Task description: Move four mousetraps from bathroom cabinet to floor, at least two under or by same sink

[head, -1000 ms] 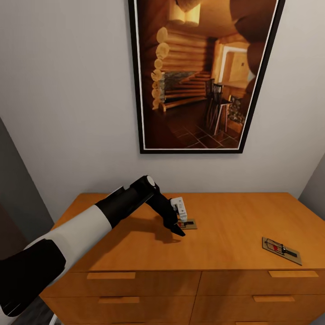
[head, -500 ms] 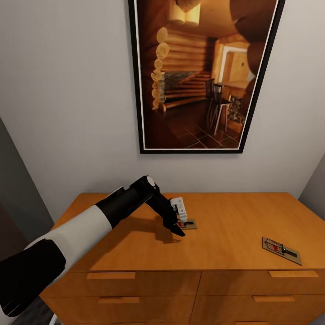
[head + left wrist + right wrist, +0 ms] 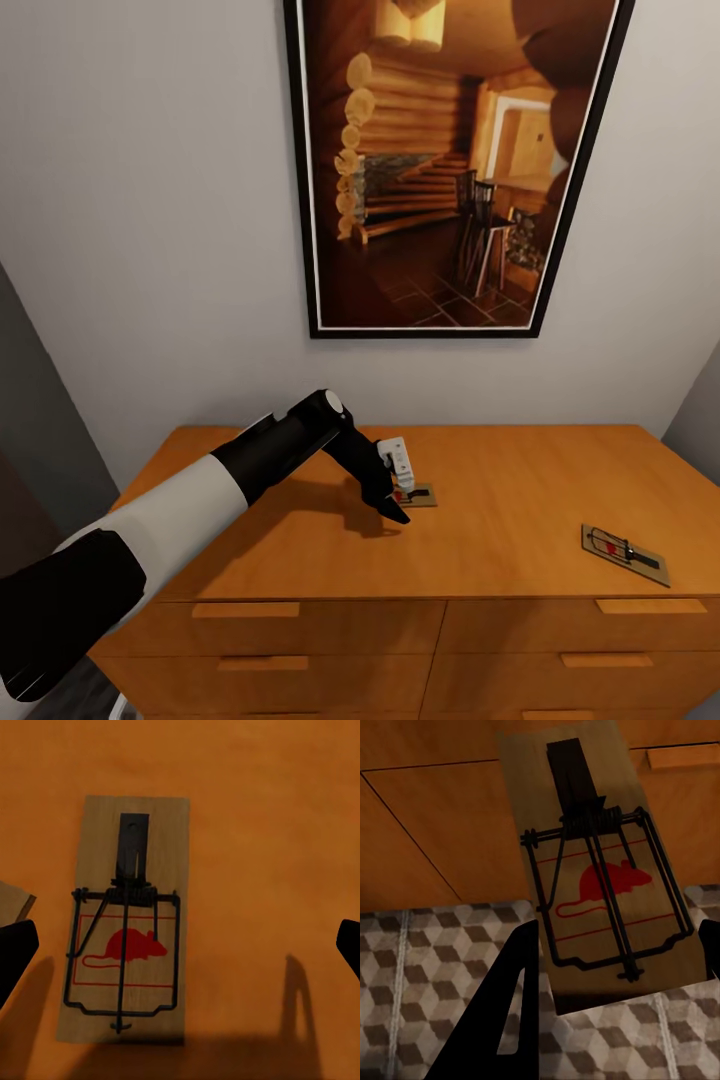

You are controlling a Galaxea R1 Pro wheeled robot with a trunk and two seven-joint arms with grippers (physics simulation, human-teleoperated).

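Pick-up step in hand, by the look of it. Left tool down at the cabinet top, spread wide, dark fingertips at either edge of the left wrist view with nothing gripped yet. Mousetrap lying flat between those tips, closer to one than the other, red mouse print up, wire bar across it. Corner of another board peeking in just beside one fingertip. Second mousetrap flat on the same top, well apart from the left tool, toward the front edge.

Right tool already carrying: mousetrap gripped between its fingers, hanging over the cube-patterned floor in front of the drawer fronts.

Next, probably: centre over the board, lower, close gently on the long edges. Thin and flat, so easy to skate away.
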